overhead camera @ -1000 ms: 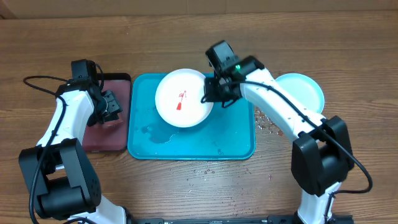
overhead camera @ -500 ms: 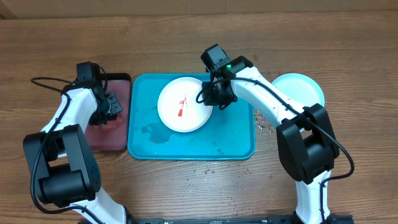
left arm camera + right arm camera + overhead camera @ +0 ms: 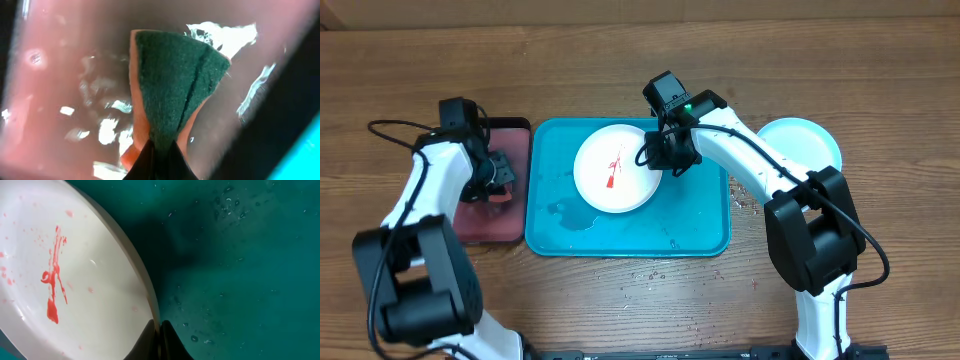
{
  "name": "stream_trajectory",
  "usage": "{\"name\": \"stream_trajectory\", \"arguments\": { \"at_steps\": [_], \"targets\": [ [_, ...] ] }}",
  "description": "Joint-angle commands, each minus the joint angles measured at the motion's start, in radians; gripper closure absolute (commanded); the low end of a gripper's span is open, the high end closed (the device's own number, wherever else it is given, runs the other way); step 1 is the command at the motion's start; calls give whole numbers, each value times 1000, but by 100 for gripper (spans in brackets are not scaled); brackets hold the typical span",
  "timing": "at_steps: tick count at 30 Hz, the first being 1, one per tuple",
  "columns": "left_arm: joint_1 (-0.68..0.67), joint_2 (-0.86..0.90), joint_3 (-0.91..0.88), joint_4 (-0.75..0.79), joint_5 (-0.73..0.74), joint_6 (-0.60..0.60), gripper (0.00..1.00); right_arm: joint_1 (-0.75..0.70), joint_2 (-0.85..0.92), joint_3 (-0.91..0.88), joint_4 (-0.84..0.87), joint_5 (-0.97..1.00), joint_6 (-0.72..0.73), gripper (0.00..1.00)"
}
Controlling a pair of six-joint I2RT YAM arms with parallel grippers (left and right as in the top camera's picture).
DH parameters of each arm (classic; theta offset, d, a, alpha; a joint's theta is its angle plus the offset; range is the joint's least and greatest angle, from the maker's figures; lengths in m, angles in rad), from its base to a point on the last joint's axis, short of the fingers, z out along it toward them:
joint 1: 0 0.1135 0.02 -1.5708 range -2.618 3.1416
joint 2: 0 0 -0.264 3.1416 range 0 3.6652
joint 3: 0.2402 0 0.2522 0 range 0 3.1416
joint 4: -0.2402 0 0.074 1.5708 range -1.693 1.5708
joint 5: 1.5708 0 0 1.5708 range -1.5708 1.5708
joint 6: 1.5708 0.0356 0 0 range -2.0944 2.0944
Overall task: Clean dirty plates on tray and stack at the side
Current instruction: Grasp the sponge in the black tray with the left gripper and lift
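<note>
A white plate (image 3: 613, 168) with a red smear lies tilted on the teal tray (image 3: 700, 225). My right gripper (image 3: 655, 155) is shut on its right rim. The right wrist view shows the plate (image 3: 75, 280) with its rim pinched between the jaws of the right gripper (image 3: 160, 330). A light blue plate (image 3: 810, 145) rests on the table to the right of the tray. My left gripper (image 3: 498, 170) hangs over the small black tray (image 3: 470, 222). In the left wrist view the left gripper (image 3: 162, 150) is shut on a green-topped orange sponge (image 3: 175, 85).
The small black tray's pinkish inside (image 3: 65, 75) is wet and shiny. A puddle (image 3: 565, 212) sits on the teal tray's left part. Water drops (image 3: 655, 272) dot the wooden table in front of and to the right of the tray.
My left gripper has shut on the sponge. The right gripper lowered the white plate a little a second ago and has held still since.
</note>
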Motion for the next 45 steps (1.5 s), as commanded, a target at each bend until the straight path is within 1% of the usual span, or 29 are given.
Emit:
{"name": "stream_trajectory", "arguments": {
  "at_steps": [1, 4, 8, 16, 19, 22, 26, 30, 32, 36, 45],
  "targets": [
    [3, -87, 22, -10, 48, 31, 96, 6, -10, 17, 5, -9, -3, 96],
    [3, -110, 5, 16, 72, 49, 96, 6, -10, 17, 5, -9, -3, 96],
    [3, -159, -36, 83, 166, 117, 96, 6, -10, 17, 6, -9, -4, 96],
    [14, -342, -203, 232, 209, 116, 96, 5, -10, 17, 6, -9, -4, 96],
    [50, -412, -271, 288, 285, 117, 96, 6, -10, 17, 6, -8, -4, 96],
    [114, -456, -331, 343, 410, 141, 96, 5, -10, 17, 6, -8, -4, 96],
    [225, -456, -380, 383, 617, 233, 96, 5, -10, 17, 6, -8, -4, 96],
    [314, -422, -387, 376, 725, 331, 96, 6, -10, 17, 5, -8, -4, 96],
    [340, -406, -387, 377, 762, 361, 96, 6, -10, 17, 5, -8, -4, 96],
    [373, -387, -387, 381, 815, 364, 96, 5, -10, 17, 5, -8, -4, 96],
    [376, -386, -387, 387, 816, 362, 96, 6, -10, 17, 6, -8, -4, 96]
  ]
}}
